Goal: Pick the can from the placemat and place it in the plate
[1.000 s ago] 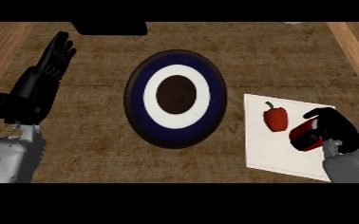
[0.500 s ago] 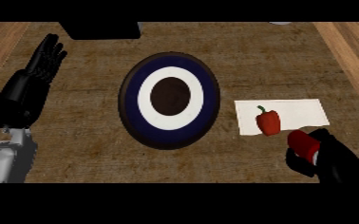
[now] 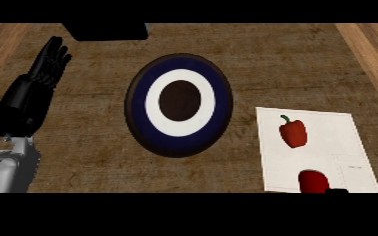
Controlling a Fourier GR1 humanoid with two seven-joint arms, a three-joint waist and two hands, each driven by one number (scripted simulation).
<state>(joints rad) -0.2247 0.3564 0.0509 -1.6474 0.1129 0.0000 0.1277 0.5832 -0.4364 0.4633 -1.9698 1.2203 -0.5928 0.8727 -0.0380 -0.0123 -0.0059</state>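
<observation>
The red can [image 3: 313,181] shows at the lower edge of the view, over the near end of the white placemat [image 3: 325,130]. Only a small black piece of my right hand [image 3: 337,191] shows, right beside the can; whether it holds the can is hidden. A red pepper [image 3: 293,132] lies on the placemat farther back. The round plate [image 3: 148,130], dark blue with a white ring and a dark centre, sits in the middle of the counter, left of the placemat. My left hand [image 3: 35,87] rests open at the left edge, fingers up.
A black object [image 3: 103,31] stands at the back, behind the plate. Lighter wooden strips [image 3: 362,40] border the brown counter top at the far right and far left.
My right hand has dropped toward the lower edge until almost none of it shows, and the can went down with it. The left hand has shifted slightly.
</observation>
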